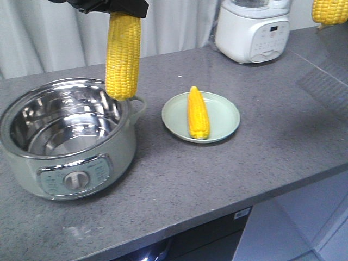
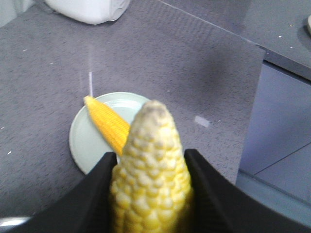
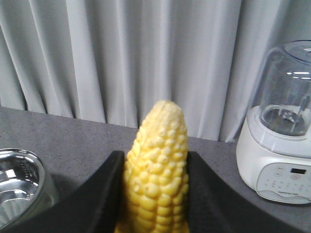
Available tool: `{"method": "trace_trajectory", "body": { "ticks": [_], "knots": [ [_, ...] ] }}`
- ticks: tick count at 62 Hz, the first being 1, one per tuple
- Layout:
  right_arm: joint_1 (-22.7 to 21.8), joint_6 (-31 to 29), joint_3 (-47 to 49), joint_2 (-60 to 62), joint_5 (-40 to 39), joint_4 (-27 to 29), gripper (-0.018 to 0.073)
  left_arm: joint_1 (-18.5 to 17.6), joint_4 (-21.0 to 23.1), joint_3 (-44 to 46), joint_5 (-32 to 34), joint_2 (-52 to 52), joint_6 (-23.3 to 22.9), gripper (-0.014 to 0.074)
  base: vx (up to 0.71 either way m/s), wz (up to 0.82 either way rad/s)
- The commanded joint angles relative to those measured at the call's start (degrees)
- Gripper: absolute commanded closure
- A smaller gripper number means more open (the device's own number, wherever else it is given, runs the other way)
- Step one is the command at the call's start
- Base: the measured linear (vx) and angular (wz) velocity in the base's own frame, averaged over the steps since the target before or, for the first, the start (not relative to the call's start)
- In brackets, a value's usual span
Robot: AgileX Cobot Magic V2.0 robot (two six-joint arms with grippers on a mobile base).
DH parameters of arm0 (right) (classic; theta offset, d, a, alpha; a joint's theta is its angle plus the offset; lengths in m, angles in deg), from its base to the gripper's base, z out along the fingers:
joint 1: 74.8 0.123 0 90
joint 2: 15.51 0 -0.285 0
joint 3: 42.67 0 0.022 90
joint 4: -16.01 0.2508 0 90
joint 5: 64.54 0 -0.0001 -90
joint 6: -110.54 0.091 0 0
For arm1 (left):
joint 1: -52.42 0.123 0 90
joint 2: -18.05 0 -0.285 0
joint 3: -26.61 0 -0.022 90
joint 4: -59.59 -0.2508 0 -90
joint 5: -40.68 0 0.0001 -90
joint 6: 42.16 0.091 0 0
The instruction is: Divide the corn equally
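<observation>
left fingers (image 2: 99,194) clamp a hanging cob (image 1: 123,54) above the pot (image 1: 65,157) rim; right fingers (image 3: 104,194) clamp another cob (image 1: 330,11) high up (a third cob (image 1: 198,113) lies on the plate (image 1: 225,111)). smooth kernels could slip, dropping one in the pot.

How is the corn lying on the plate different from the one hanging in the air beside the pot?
The plate cob lies flat on the plate with nothing touching it. The hanging cob is upright in the air, clamped in the left gripper.
The plate cob is a deeper orange-yellow, while the hanging cob is a paler lemon yellow.
Both are whole cobs with the husk removed.
</observation>
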Motion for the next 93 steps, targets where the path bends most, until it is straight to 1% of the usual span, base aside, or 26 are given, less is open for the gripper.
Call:
{"method": "trace_trajectory", "body": {
  "ticks": [1,93],
  "knots": [
    [-0.24,-0.23,1.18,2.39,0.58,2.33,0.0566,0.01,2.24,1.60,1.39,2.87,-0.44,0.0603,0.01,-0.29],
    [-0.24,-0.23,1.18,2.39,0.58,2.33,0.0566,0.01,2.24,1.60,1.39,2.87,-0.44,0.0603,0.00,-0.34]
  ]
}}
